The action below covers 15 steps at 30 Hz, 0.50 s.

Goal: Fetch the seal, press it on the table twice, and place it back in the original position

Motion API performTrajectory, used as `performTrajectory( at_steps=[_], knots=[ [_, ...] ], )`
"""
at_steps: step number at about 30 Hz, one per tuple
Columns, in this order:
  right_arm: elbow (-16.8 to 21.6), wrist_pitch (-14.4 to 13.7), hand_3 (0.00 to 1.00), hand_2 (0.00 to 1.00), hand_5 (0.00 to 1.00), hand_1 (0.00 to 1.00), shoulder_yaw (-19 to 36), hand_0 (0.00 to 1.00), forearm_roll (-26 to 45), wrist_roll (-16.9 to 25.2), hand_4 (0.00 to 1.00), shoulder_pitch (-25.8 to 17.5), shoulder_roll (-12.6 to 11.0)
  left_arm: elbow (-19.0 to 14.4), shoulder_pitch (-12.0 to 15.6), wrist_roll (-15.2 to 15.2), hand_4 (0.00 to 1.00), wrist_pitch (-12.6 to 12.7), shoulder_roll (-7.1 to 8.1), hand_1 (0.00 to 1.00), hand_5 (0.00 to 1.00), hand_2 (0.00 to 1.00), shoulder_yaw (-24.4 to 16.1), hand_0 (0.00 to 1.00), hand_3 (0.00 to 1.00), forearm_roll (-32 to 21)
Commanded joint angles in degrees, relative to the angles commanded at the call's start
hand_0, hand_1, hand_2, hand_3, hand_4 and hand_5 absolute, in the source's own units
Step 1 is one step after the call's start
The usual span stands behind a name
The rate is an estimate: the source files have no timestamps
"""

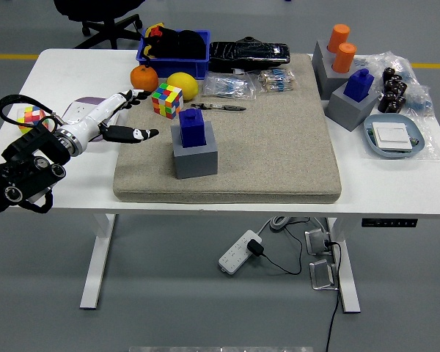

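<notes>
Seal [193,126] sits upright in its grey holder [195,153], untouched. Left robot hand [121,117], left of the holder, is spread wide and empty, apart from it. Fetching, both presses and return all remain outstanding.

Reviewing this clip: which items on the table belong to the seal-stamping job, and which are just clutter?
Job:
- blue seal upright in its grey holder on the beige mat
- left hand, fingers open, reaching toward it

Clutter:
- Rubik's cube
- orange, lemon
- blue bin
- second blue seal
- orange cylinders
- tray
</notes>
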Motion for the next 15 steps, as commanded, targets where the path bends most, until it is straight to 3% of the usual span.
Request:
performTrajectory(
  at_steps=[15],
  knots=[
    [-0.1,0.0,0.717,0.700,0.516,0.731,-0.4,0.835,0.1,0.0,0.748,0.1,0.1,0.1,0.4,0.4,0.983,1.9,-3.86,0.881,0.145,0.869,-0.7,0.877,0.941,0.0]
  ],
)
